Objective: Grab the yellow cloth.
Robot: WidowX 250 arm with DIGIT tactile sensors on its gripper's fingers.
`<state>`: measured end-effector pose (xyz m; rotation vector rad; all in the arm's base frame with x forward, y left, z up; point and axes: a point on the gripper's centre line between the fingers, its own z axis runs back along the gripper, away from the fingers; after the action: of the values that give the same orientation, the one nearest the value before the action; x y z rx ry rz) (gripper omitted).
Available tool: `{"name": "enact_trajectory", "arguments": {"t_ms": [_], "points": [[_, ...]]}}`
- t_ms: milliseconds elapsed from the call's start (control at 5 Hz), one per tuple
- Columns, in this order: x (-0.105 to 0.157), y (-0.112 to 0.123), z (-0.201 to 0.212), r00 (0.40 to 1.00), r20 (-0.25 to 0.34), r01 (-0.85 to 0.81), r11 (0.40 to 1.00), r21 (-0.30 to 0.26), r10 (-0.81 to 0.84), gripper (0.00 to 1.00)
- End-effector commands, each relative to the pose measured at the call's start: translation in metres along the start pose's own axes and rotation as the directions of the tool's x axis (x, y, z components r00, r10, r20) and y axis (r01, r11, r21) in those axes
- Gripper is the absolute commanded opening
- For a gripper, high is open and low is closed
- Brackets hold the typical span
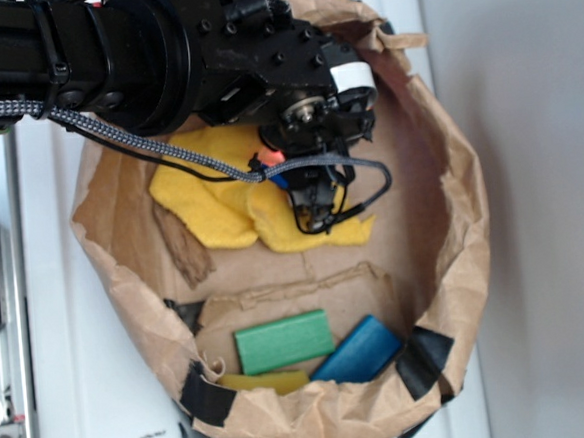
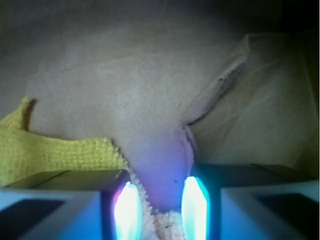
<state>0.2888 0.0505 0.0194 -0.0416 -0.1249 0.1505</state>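
Claw (image 2: 160,207) astride yellow cloth (image 1: 220,189) edge, coloured blocks (image 1: 316,350) well apart.

Crumpled yellow cloth (image 1: 215,189) lies on brown paper.

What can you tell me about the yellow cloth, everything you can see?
The yellow cloth is a bright, terry-textured rag lying crumpled on the floor of the paper bag, near its back wall. Pointed corners stick out. The gripper is right above it, fingers apart, with a cloth edge between them. It lies apart from the blocks at the front.
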Motion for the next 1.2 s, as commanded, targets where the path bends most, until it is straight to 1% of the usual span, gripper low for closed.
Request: {"name": "enact_trajectory", "arguments": {"t_ms": [0, 200, 400, 600, 800, 1000], "points": [[-0.002, -0.001, 0.050, 1.000, -0.020, 0.014, 0.996, -0.087, -0.016, 0.00], [-0.007, -0.002, 0.081, 0.999, -0.038, 0.000, 0.991, -0.132, -0.005, 0.00], [-0.007, 0.000, 0.102, 0.997, -0.083, -0.006, 0.985, -0.170, -0.008, 0.00], [-0.014, 0.004, 0.102, 0.995, -0.095, 0.016, 0.985, -0.171, -0.033, 0.00], [-0.020, 0.010, 0.107, 0.994, -0.095, 0.034, 0.980, -0.196, -0.054, 0.00], [-0.022, 0.011, 0.116, 0.994, -0.099, 0.034, 0.978, -0.208, -0.056, 0.00]]}}
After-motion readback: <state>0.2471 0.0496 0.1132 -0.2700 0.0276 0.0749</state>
